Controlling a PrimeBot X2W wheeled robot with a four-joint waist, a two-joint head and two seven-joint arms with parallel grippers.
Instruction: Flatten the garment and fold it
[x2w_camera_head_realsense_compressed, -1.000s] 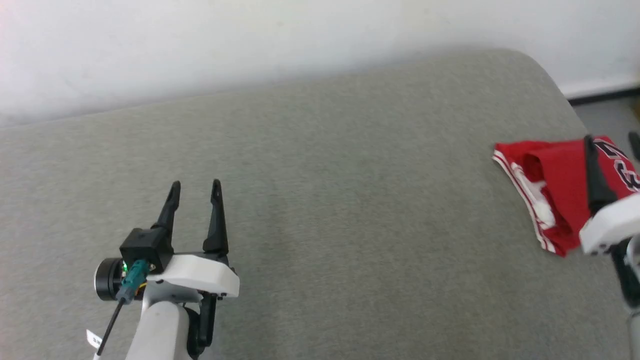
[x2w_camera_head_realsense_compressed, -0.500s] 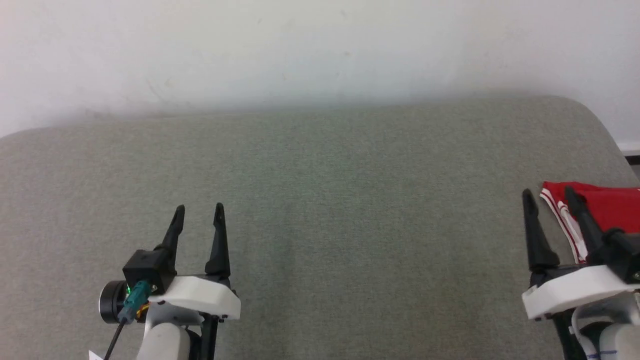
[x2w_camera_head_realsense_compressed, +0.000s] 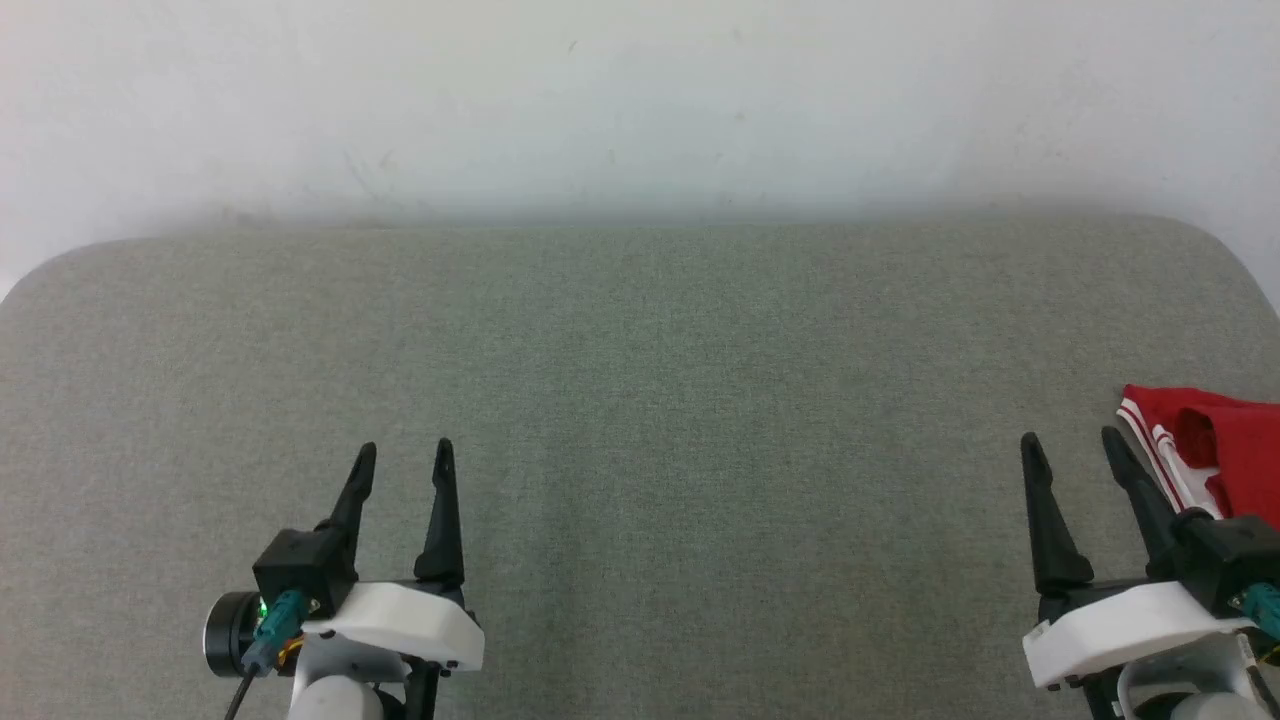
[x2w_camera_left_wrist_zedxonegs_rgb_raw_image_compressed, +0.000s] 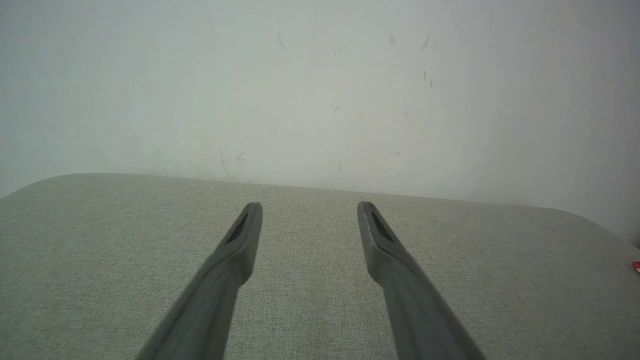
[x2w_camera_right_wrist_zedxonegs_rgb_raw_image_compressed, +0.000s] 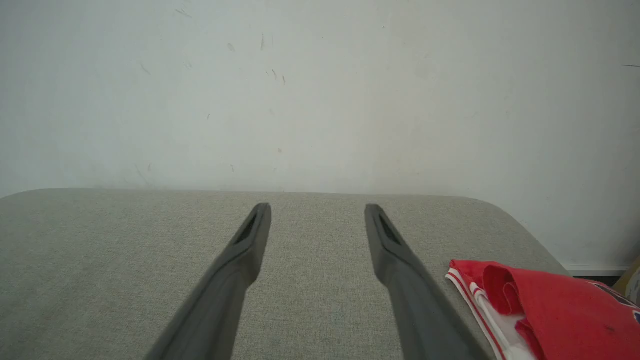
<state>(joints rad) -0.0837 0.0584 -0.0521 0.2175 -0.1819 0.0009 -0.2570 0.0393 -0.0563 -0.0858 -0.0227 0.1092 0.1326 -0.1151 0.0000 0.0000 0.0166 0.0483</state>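
Note:
The garment (x2w_camera_head_realsense_compressed: 1225, 448), red with red-and-white striped trim, lies bunched at the right edge of the grey padded surface, cut off by the head view's border. In the right wrist view the garment (x2w_camera_right_wrist_zedxonegs_rgb_raw_image_compressed: 550, 312) sits at the lower right with a rolled red fold. My right gripper (x2w_camera_head_realsense_compressed: 1068, 448) hovers open just left of the garment, its fingers (x2w_camera_right_wrist_zedxonegs_rgb_raw_image_compressed: 245, 250) holding nothing. My left gripper (x2w_camera_head_realsense_compressed: 403, 460) stands open at the lower left, far from the cloth, with empty fingers (x2w_camera_left_wrist_zedxonegs_rgb_raw_image_compressed: 240, 245). A red speck of the garment (x2w_camera_left_wrist_zedxonegs_rgb_raw_image_compressed: 636, 266) shows at the left wrist view's right edge.
The grey fabric surface (x2w_camera_head_realsense_compressed: 640, 400) has rounded far corners and ends at a pale scuffed wall (x2w_camera_head_realsense_compressed: 640, 100). A wide stretch of bare surface lies between the two grippers. Beyond the right corner, a dark floor strip (x2w_camera_right_wrist_zedxonegs_rgb_raw_image_compressed: 595, 275) shows under the wall.
The head camera has swung, so the whole picture shifted and the garment slid toward the right border. My right gripper now shows whole at the lower right, left of the cloth.

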